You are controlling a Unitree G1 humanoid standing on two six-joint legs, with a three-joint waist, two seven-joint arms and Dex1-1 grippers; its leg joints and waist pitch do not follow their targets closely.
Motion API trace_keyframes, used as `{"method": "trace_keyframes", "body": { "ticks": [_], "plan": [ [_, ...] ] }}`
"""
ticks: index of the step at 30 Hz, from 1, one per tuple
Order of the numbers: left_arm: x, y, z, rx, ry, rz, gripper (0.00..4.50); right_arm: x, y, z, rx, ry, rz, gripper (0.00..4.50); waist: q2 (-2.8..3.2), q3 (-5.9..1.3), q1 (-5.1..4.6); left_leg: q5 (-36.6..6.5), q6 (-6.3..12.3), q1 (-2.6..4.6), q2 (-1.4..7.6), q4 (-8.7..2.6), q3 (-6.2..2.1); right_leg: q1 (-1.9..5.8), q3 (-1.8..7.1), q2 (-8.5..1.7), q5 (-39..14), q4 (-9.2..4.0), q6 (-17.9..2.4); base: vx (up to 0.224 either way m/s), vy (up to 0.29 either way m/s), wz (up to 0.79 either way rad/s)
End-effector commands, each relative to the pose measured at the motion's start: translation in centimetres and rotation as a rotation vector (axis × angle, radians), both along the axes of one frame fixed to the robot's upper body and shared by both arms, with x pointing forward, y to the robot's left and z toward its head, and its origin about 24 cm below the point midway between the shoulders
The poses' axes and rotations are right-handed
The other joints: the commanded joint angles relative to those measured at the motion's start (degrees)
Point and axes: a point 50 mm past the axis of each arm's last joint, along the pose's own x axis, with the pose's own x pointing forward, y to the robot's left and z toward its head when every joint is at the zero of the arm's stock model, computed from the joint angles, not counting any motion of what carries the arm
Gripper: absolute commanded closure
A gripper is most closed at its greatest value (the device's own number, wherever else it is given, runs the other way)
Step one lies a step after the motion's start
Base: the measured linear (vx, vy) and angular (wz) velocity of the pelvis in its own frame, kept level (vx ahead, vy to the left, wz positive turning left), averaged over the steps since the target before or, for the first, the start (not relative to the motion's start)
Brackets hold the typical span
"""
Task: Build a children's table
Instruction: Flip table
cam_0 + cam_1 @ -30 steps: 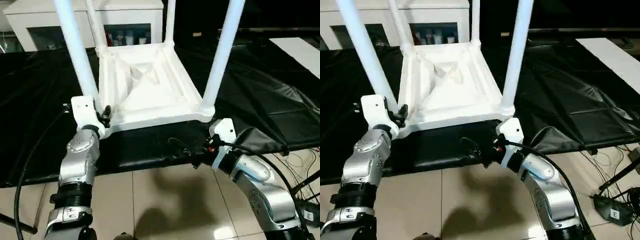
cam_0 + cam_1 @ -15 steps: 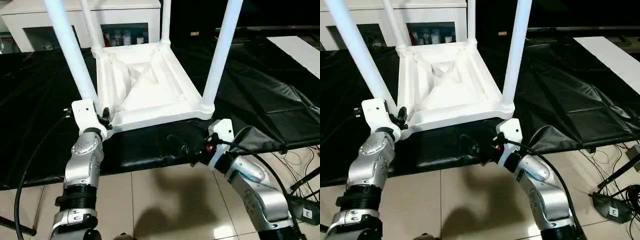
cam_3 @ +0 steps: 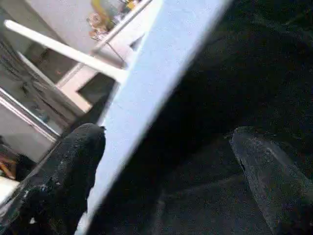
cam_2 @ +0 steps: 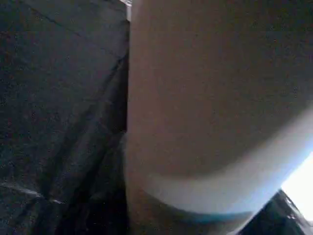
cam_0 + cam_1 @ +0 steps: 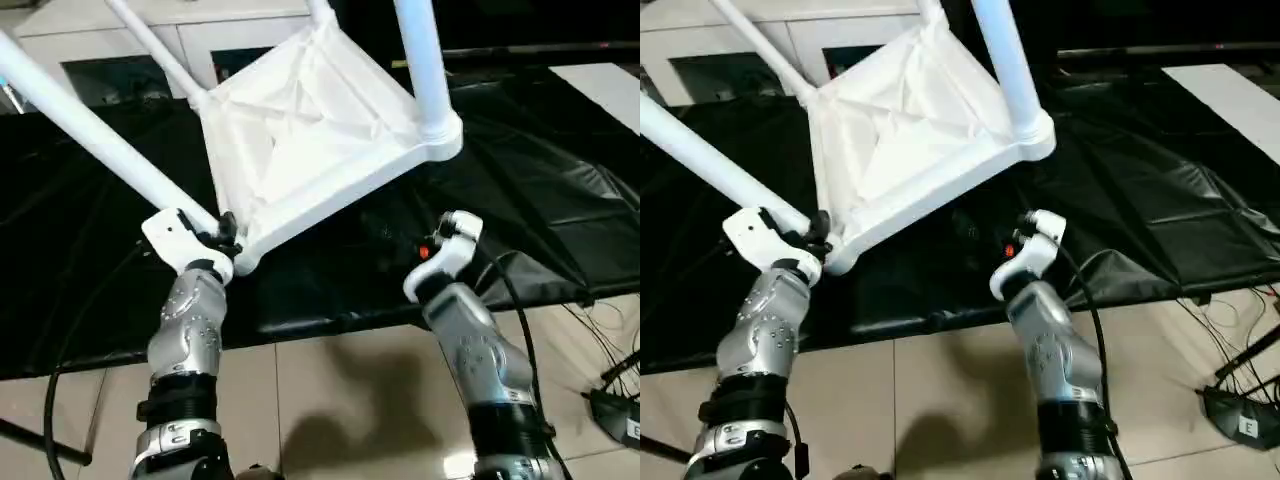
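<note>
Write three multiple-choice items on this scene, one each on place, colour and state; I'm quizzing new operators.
1. Where is the left gripper?
A. At the near left corner of the upturned white plastic children's table
B. On the floor
C. At its far right corner
2. What colour is the crinkled sheet under the table?
A. Red
B. Black
C. White
3. How is the right gripper?
A. Shut on a leg
B. Shut on the sheet
C. Open
Answers: A, it clasps that corner; B, the sheet is black; C, its fingers stand wide apart.
</note>
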Motion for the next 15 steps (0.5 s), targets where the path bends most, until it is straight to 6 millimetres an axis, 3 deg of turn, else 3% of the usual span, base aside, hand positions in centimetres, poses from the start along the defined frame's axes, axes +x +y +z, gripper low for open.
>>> {"method": "trace_keyframes", "body": {
  "ticks": [1, 2, 5, 11, 15],
  "plan": [
    [-0.1, -1.7, -0.7, -0.090, 0.036, -0.058, 2.33, 0.2, 0.7, 0.7, 0.062, -0.037, 0.038, 0.00, -1.00, -3.91, -0.16, -4.73, 4.25, 1.37, 1.89, -3.89, -0.40, 2.03, 1.62, -2.90, 3.05, -3.26, -11.91, 0.000, 0.000, 0.00],
    [-0.2, -1.8, -0.8, -0.095, 0.041, -0.054, 2.33, 0.4, 1.4, 1.2, 0.103, -0.063, 0.075, 0.00, -1.37, -3.98, -0.19, -3.82, 4.81, 1.12, 1.88, -3.80, -0.37, 2.12, 1.61, -2.98, 4.08, -3.13, -11.44, 0.000, 0.000, 0.00],
    [-0.2, -1.8, -0.8, -0.105, 0.042, -0.051, 2.33, 0.9, 1.9, 1.6, 0.127, -0.066, 0.088, 0.00, -1.30, -4.11, -0.10, -2.02, 5.94, 0.85, 1.76, -3.58, -0.35, 2.03, 1.50, -3.10, 5.35, -2.80, -11.76, 0.000, 0.000, 0.00],
    [-0.2, -2.2, -0.5, -0.108, 0.026, -0.068, 2.33, 3.4, 1.5, 1.2, 0.198, 0.046, -0.032, 0.00, -1.84, -3.79, -0.04, -3.81, 5.18, 1.14, 1.88, -3.76, 0.15, 1.52, 1.49, -3.17, 0.84, -3.05, -12.57, 0.000, 0.000, 0.00],
    [-0.3, -2.2, -0.5, -0.109, 0.026, -0.072, 2.33, 4.6, 2.0, 1.4, 0.216, 0.074, -0.046, 0.00, -1.98, -3.89, -0.17, -1.60, 6.54, 0.84, 1.74, -3.47, 0.38, 1.56, 1.34, -3.18, 3.98, -2.65, -12.42, 0.000, 0.000, 0.00]
  ]
}}
